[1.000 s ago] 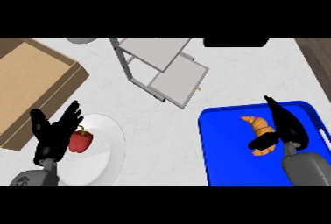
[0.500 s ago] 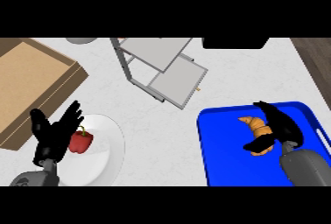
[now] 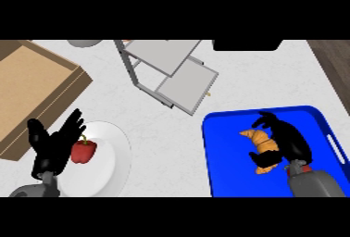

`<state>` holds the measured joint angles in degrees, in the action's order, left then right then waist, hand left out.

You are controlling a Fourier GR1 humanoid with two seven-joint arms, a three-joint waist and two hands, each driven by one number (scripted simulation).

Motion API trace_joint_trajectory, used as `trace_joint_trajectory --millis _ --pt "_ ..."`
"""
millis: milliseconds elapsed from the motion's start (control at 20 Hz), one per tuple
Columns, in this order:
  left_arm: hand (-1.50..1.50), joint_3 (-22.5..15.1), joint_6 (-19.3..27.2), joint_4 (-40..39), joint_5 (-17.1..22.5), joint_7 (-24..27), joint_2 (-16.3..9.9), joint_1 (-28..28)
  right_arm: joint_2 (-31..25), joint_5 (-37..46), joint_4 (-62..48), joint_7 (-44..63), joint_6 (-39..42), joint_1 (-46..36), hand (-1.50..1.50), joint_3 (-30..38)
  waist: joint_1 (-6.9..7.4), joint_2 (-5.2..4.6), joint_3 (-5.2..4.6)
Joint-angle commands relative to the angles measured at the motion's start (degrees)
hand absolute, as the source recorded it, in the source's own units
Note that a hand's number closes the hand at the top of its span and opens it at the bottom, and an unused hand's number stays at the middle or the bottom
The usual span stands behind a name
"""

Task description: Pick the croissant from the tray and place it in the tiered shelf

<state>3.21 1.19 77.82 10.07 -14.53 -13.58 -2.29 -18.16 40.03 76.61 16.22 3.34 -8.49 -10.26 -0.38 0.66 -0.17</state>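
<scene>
Two neighbours: red pepper (image 3: 83, 152) on plate (image 3: 113, 159); right hand (image 3: 287, 143) fingers curl round croissant (image 3: 262, 144).

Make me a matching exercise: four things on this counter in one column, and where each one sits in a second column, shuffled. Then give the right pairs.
Things:
1. croissant
2. red pepper
3. tiered shelf
4. wooden box

Places:
A. on the white plate
B. at the counter's left edge
C. on the blue tray, under the right hand
D. at the top middle, beyond the tray

Pairs: 1-C, 2-A, 3-D, 4-B
</scene>
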Motion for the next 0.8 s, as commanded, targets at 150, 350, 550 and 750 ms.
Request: trace_joint_trajectory --millis 150,350,550,750 --pt "0.00 -2.19 -0.75 -1.45 -0.88 -0.90 1.28 -0.38 0.54 -2.83 7.26 -17.89 13.90 -5.77 1.50 -14.91 2.83 -0.83 0.14" --pt "0.00 -2.62 0.21 -1.35 -1.23 -1.24 2.38 -1.30 -1.18 -7.51 11.60 -30.69 22.99 -13.13 1.50 -19.23 3.14 -0.85 0.18" --pt "0.00 0.20 -1.10 -4.04 -0.08 0.31 0.58 -0.72 -4.70 -15.93 21.65 -34.01 28.89 -15.72 1.50 -11.97 -0.24 -0.46 0.09" --pt "0.00 -0.57 1.23 -2.87 -1.37 -1.19 2.08 -0.71 -5.92 -26.09 27.08 -27.74 34.04 -19.74 1.50 0.09 -0.44 -0.47 0.10"
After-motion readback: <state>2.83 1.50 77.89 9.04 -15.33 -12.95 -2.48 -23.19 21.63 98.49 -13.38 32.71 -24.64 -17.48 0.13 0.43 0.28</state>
